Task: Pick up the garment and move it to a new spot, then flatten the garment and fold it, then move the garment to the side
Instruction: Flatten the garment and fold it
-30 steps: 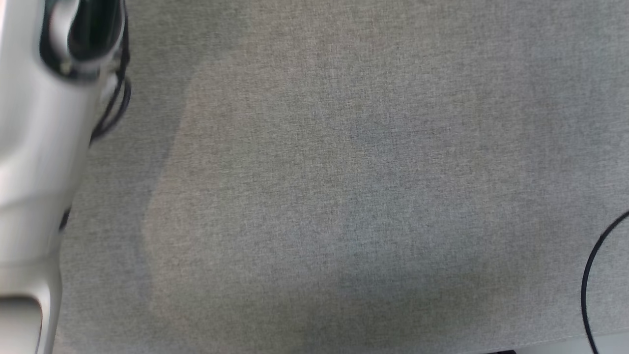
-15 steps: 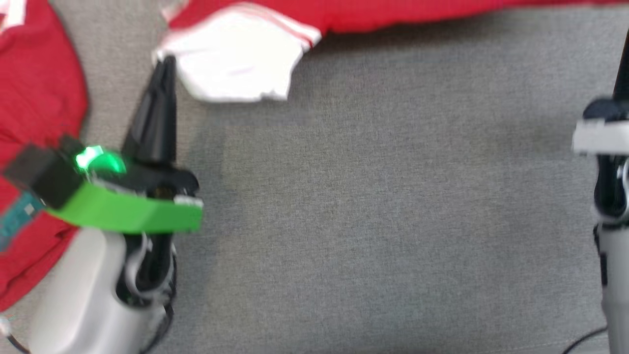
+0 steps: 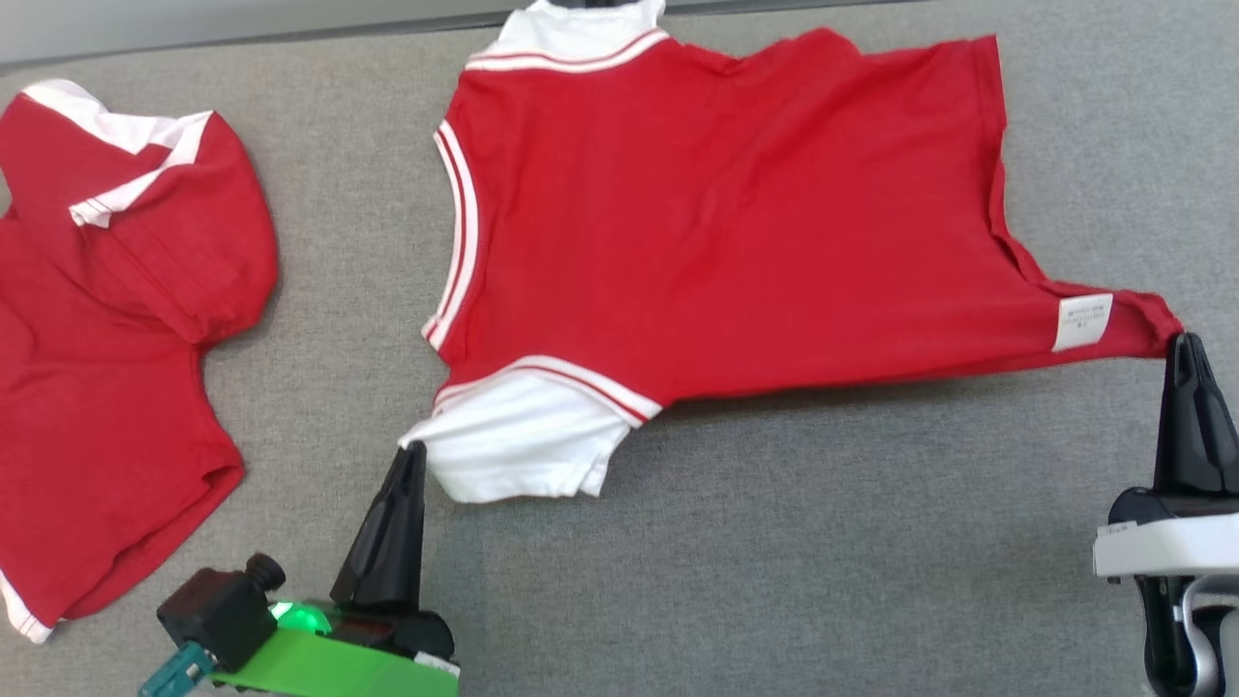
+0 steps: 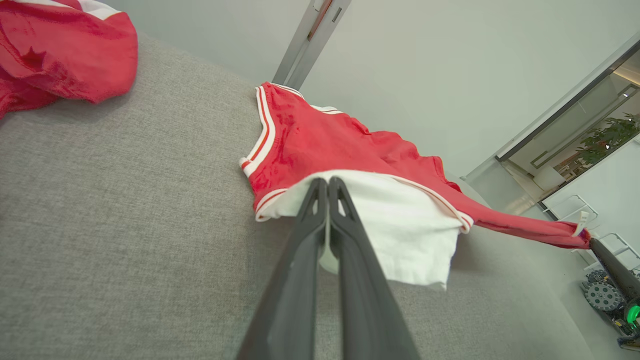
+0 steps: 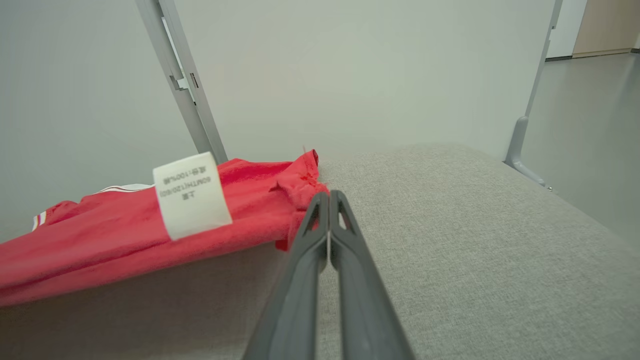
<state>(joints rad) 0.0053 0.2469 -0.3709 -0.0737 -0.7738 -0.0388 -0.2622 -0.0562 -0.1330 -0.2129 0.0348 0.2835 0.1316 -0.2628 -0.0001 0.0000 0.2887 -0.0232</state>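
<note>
A red garment (image 3: 716, 223) with white striped trim and white sleeves is stretched across the grey table (image 3: 774, 542), its near edge lifted off the surface. My left gripper (image 3: 414, 450) is shut on the corner of its white sleeve (image 3: 523, 440), which also appears as the white sleeve (image 4: 395, 225) in the left wrist view. My right gripper (image 3: 1183, 339) is shut on the red hem corner beside a white care label (image 3: 1082, 321). In the right wrist view the label (image 5: 190, 194) hangs left of the shut gripper (image 5: 328, 194).
A second red garment (image 3: 106, 319) with white trim lies crumpled at the table's left side. Bare grey table surface stretches along the front between my grippers. Metal frame posts (image 5: 182, 80) and a pale wall stand behind the table.
The head camera has swung upward, so the whole picture shifted: from bare grey surface, to the garment's lower edge, to the whole garment held by both grippers.
</note>
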